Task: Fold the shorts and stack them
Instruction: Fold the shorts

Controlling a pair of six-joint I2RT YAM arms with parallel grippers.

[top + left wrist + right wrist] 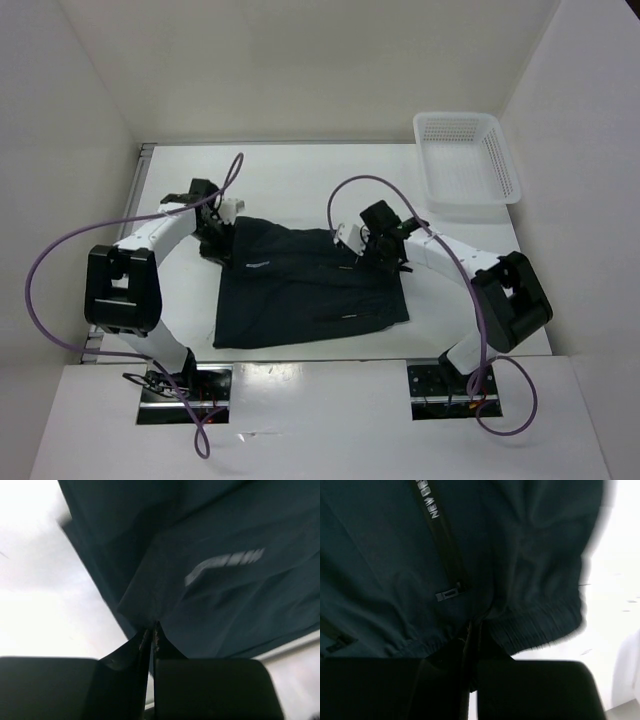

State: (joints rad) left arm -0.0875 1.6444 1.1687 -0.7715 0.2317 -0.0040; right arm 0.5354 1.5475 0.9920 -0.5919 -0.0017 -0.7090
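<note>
1. Worktop: white, walled in on the left, far and right sides. Both arm bases sit at its near edge.

2. Shorts: dark, spread roughly flat over the middle of the worktop. The lower hem lies close to the near edge. The far side of the garment is slightly bunched where the two arms meet it.

3. Basket: white, perforated. It stands in the far right corner of the worktop, well apart from the shorts.

4. Left pincer: positioned at the far left corner of the shorts. In the left wrist view the fingers are pressed together, pinching a fold of the dark fabric between their tips, with bare worktop to the left of them.

5. Right pincer: positioned at the far right corner of the shorts. In the right wrist view the fingers are pressed together, pinching the gathered elastic waistband at its edge.

6. Zip: dark tape with pale lettering, running down to a small puller just above the right pincer.

7. Logo: pale mark on the fabric beyond the left pincer; blurred, not readable.
</note>
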